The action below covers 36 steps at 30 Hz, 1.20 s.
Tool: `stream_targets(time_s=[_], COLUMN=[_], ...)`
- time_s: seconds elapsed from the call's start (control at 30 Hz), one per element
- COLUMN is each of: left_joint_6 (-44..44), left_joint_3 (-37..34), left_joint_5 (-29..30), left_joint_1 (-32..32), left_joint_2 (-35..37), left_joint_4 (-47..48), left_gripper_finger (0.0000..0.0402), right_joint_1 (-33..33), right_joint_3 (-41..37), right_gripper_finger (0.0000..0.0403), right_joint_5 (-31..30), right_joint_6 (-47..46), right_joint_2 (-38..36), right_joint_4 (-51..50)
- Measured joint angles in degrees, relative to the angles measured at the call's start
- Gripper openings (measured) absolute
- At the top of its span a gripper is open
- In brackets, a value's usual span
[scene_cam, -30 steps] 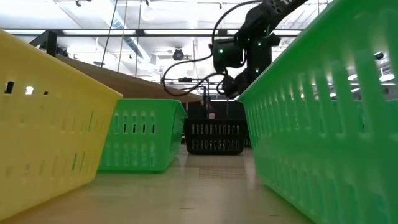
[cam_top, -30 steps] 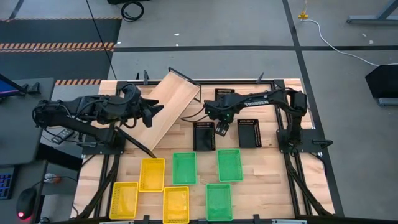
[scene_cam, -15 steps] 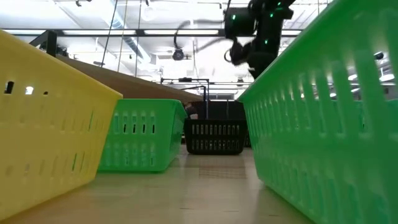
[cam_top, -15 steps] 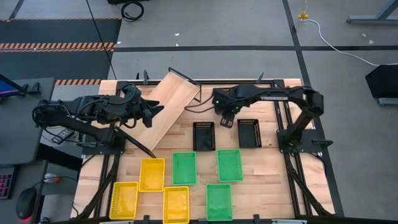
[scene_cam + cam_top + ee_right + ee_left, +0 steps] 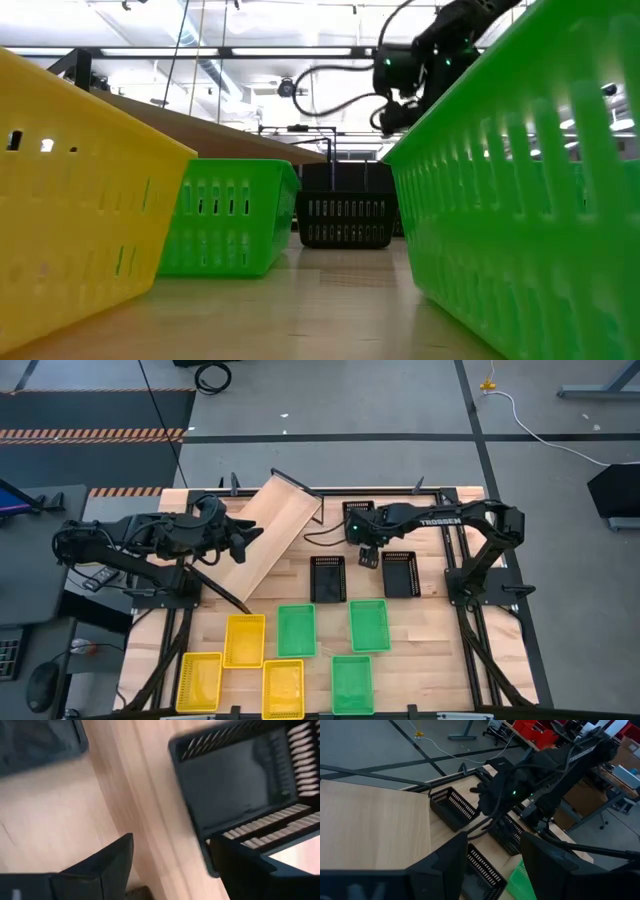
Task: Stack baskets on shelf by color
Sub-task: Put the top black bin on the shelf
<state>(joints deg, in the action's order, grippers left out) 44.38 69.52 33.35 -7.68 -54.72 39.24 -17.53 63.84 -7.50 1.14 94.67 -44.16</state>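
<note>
Beside the far-right black basket (image 5: 358, 512), my right gripper (image 5: 366, 550) hangs spread wide and empty; it looks light and stiff, best pinched by one slotted wall.

Shelf (image 5: 268, 537) tilted at table's (image 5: 420, 660) rear left; 9 baskets (image 5: 328, 579) spread right and front.

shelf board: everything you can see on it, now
The shelf is a long light-wood board with a low raised rim at its far end. It lies skewed and tilted near the table's far-left edge, not level. No basket is on it. The left gripper sits at its left long edge, fingers open; whether they touch it is unclear. Supports are visible.
</note>
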Motion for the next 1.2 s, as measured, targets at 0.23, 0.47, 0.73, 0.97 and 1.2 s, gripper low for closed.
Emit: stream_targets(time_s=[0.23, 0.47, 0.73, 0.97, 1.2], left_joint_6=[1.05, 2.93, 4.98, 5.42, 6.05], left_joint_3=[0.0, 0.0, 0.0, 0.0, 0.0], left_joint_5=[0.03, 0.03, -0.85, -0.86, -1.06], left_joint_1=[0.0, 0.0, 0.0, 0.0, 0.0], left_joint_2=[0.0, -0.02, -0.02, -0.02, -0.09], left_joint_4=[0.09, 0.07, -0.01, 0.02, 0.04], left_gripper_finger=[0.0187, 0.0179, 0.0176, 0.0176, 0.0176], right_joint_1=[-0.1, -0.52, -0.51, -2.85, -4.82], right_joint_3=[-4.32, -5.1, -0.31, 0.23, 0.15], right_gripper_finger=[0.0271, 0.0257, 0.0258, 0.0258, 0.0255], right_joint_5=[-0.46, -3.17, -5.89, -7.14, -1.18], right_joint_6=[0.53, 0.58, 6.04, 7.96, 7.67], right_joint_2=[-0.02, -0.02, -0.11, 1.66, 7.76], right_joint_4=[7.36, 10.97, 9.48, 14.14, 12.22])
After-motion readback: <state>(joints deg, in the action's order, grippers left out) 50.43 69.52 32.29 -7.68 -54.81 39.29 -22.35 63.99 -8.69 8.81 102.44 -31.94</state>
